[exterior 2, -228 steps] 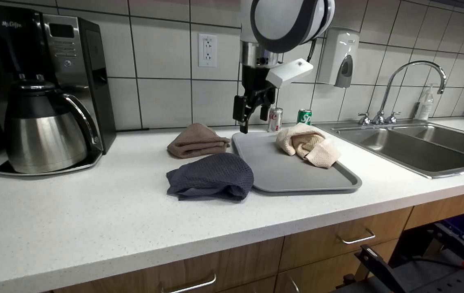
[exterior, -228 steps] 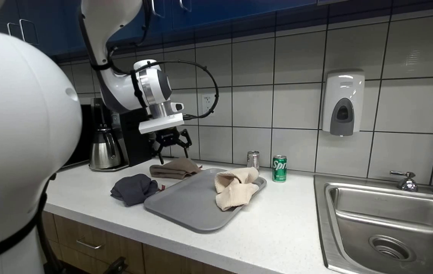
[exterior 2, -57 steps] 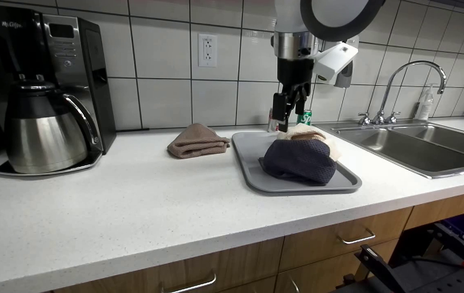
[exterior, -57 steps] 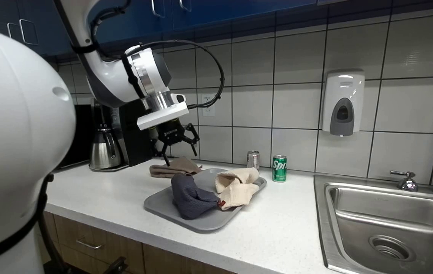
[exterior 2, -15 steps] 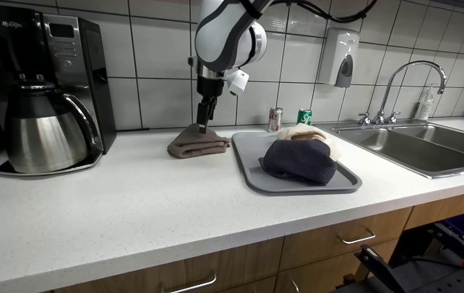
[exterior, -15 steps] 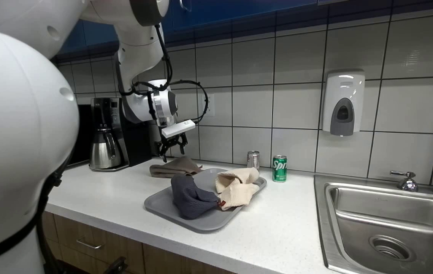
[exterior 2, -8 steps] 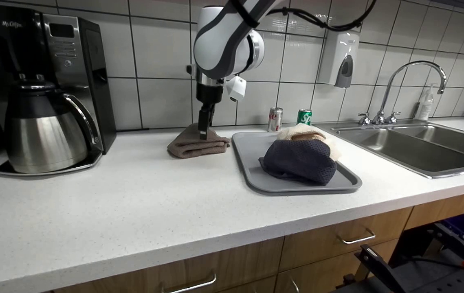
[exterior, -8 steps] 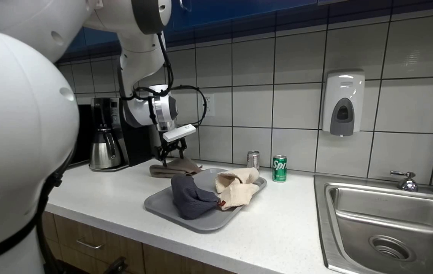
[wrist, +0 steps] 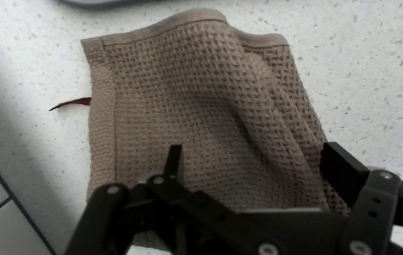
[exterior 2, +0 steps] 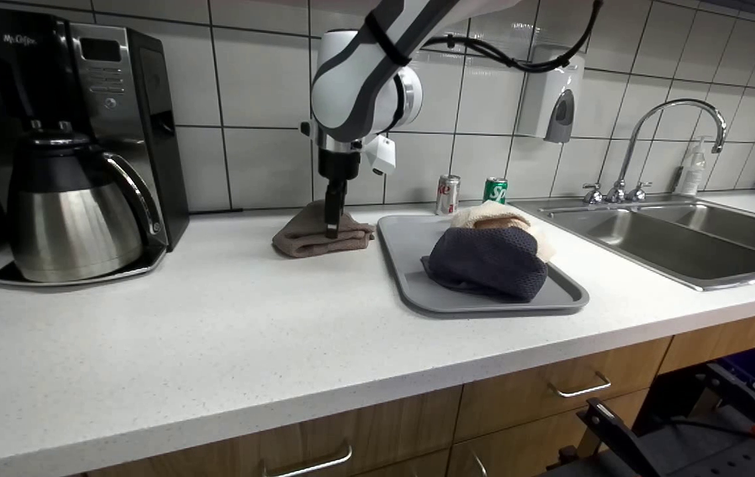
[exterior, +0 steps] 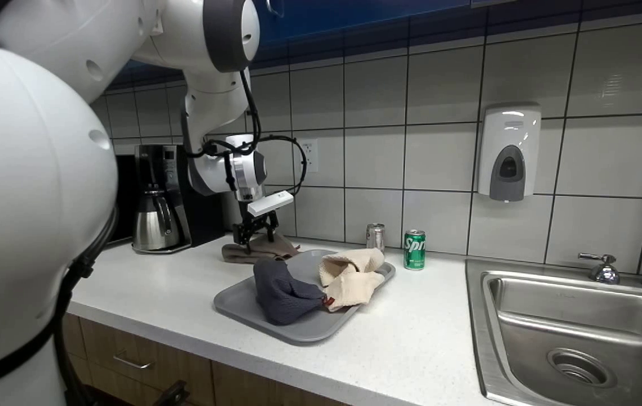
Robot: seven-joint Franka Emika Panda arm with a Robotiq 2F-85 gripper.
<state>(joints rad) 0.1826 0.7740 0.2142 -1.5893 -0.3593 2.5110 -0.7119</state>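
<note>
We've got the pincer down over the brown cloth with its jaws spread wide and nothing gripped. The cloth lies folded on the bench, just beside the grey tray. In the wrist view one of the fingertips sits right at the cloth's edge and its partner is over the fabric, so the raised fold runs between them. Whether either one is actually touching it, we can't tell.

For a decent grab, we'd say get low enough that the tips pinch several layers, not just the top one, or the thing might well unfold on us. Don't jam into the bench though. Closing slowly should let the fold bunch up between the tips, and lifting straight up ought to keep it from dragging.

Compared with a second ago, the pincer has dropped: its tips were up around the top of the cloth, and now in an exterior view they show lower down against it. Further back, the navy cloth was on the bench; now it's on the tray next to the cream cloth. The brown one hasn't visibly budged.
</note>
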